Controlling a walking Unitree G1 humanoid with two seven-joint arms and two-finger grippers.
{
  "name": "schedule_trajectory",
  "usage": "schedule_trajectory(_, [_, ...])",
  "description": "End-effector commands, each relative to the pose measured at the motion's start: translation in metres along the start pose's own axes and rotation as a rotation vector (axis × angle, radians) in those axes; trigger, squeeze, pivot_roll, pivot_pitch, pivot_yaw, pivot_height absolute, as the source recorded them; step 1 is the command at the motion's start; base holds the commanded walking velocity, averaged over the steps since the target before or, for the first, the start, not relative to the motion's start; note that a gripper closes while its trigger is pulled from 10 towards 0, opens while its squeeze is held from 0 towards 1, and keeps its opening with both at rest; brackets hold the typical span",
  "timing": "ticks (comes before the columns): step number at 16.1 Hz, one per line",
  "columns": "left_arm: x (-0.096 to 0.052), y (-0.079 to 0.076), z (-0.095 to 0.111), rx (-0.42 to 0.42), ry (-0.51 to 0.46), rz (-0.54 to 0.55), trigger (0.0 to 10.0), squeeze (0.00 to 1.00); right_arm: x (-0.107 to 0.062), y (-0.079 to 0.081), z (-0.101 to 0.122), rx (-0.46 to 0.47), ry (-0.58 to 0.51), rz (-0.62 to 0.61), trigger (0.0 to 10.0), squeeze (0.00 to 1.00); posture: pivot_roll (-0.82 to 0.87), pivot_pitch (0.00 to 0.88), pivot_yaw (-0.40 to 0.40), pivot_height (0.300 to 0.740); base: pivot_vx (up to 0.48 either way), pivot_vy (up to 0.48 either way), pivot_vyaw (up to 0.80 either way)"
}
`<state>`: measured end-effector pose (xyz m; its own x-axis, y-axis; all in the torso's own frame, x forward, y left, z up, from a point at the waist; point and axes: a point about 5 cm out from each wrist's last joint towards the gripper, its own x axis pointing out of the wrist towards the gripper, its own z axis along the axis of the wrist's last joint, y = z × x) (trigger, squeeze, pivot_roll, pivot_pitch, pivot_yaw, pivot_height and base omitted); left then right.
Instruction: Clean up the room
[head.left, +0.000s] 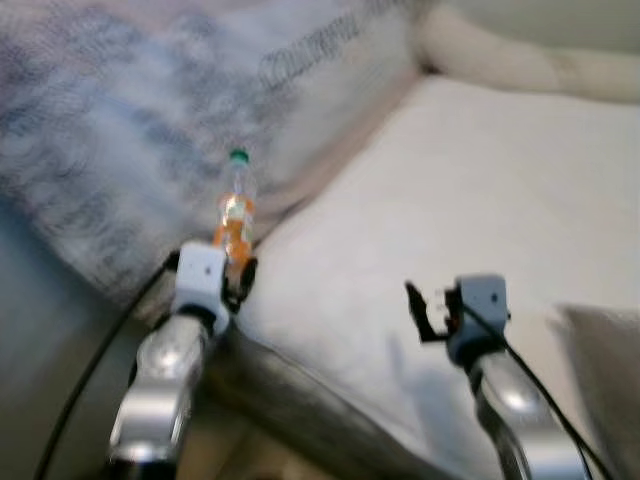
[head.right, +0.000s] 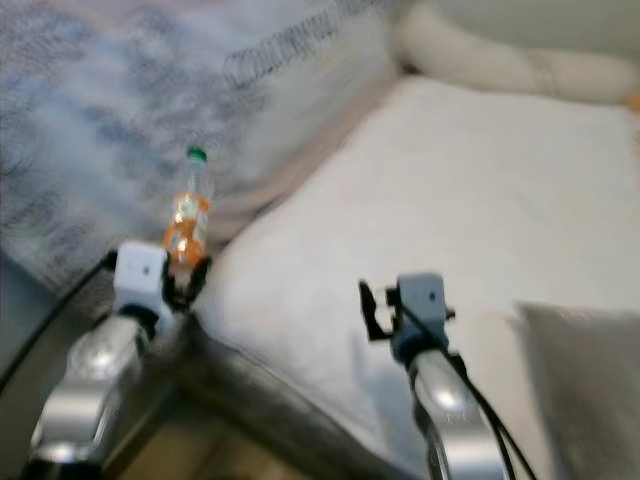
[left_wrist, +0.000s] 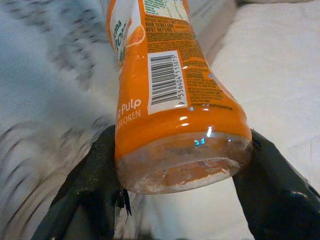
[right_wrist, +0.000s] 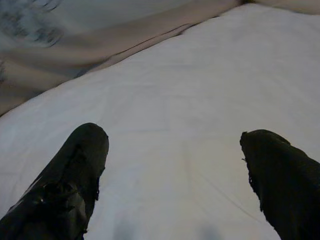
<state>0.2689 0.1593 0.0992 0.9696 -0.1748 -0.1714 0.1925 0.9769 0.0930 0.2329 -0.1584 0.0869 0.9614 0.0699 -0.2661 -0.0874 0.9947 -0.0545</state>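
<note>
Bottle (head.left: 237, 215) of orange drink, upright at the bed's (head.left: 470, 190) near-left edge beside the patterned blanket (head.left: 110, 130), clamped low by the left gripper (left_wrist: 182, 165); right gripper (right_wrist: 175, 175) spread empty over the sheet; top-heavy hold risks tipping.

Glossy clear plastic bottle (left_wrist: 175, 95) with shiny orange label; matt white cloth sheet (right_wrist: 200, 100).

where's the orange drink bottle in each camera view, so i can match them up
Left eye view: bottle upright left of centre, held by the left gripper.
Right eye view: bottle further left, same pose.
Left wrist view: bottle close up, base between the black fingers.
Right wrist view: the open right gripper over the bed.
Shared landmark: white sheet.
</note>
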Motion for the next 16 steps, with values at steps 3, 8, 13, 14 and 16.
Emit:
schedule_trajectory(3, [-0.005,0.004,-0.001,0.008,0.011,0.044,10.0,0.0,0.005,0.0,0.0,0.003,0.025,0.017,10.0,0.0,-0.01,0.0,0.036,0.74,0.0,0.0,0.8])
schedule_trajectory(8, [-0.006,0.006,-0.005,-0.005,0.027,0.082,10.0,0.0,0.009,-0.005,0.002,-0.031,0.049,0.052,10.0,0.0,-0.02,0.0,0.014,0.74,0.0,0.0,0.8])
schedule_trajectory(13, [-0.002,0.002,-0.007,0.02,0.045,0.089,10.0,0.0,0.013,-0.003,0.0,-0.017,0.067,0.089,10.0,0.0,-0.01,0.0,-0.003,0.74,0.0,0.0,0.8])
schedule_trajectory(14, [-0.002,0.001,-0.008,0.029,0.049,0.082,10.0,0.0,0.015,-0.004,0.001,-0.02,0.059,0.077,10.0,0.0,-0.01,0.0,0.004,0.74,0.0,0.0,0.8])
schedule_trajectory(16, [-0.001,0.002,-0.007,0.024,0.042,0.079,10.0,0.0,0.016,-0.007,0.006,-0.012,0.029,0.041,10.0,0.0,-0.02,0.0,0.014,0.74,0.0,0.0,0.8])
